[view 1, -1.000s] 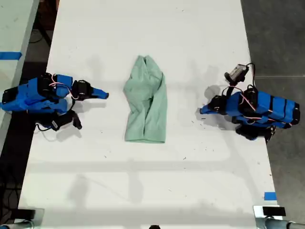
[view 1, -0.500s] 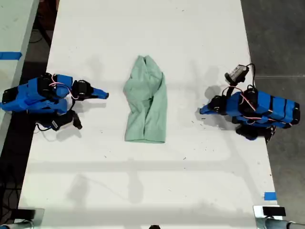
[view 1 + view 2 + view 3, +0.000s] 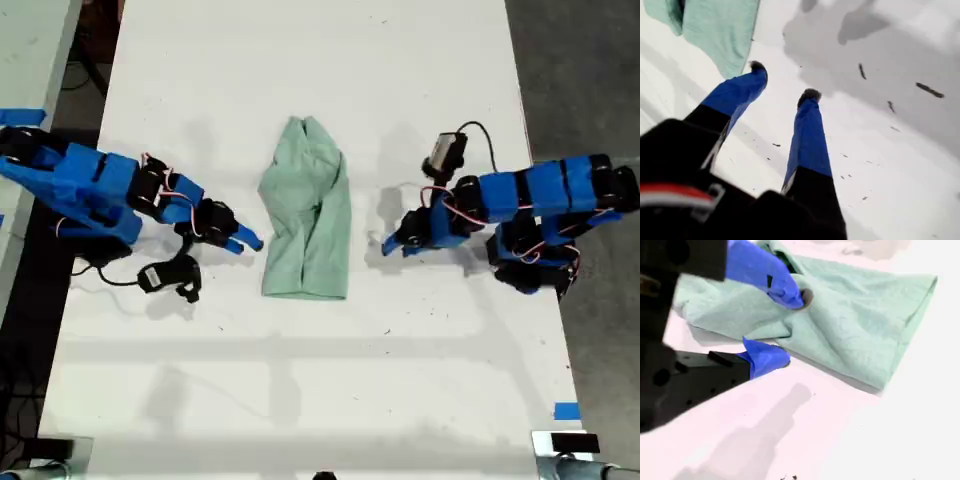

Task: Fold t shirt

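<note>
Mostly the t shirt shows as a bunched, lengthwise bundle, so its sleeves and neck are folded out of sight. In the first wrist view only one corner of it shows, the rest being cut off by the frame, and that picture is blurred. The arm bases run off both sides of the exterior view.

The white tabletop carries the shirt between the two claws. The first claw is spread wide and holds nothing. The shirt's corner lies just ahead of one fingertip, and whether they touch cannot be told. The second claw is also spread and empty. One finger reaches over the wrinkled cloth, and the other hovers beside the shirt's edge over the bare tabletop.

Behind the first claw's arm lies grey floor. Behind the second claw's arm stands another pale table. A small piece of blue tape marks the tabletop's edge, well apart from both claws.
</note>
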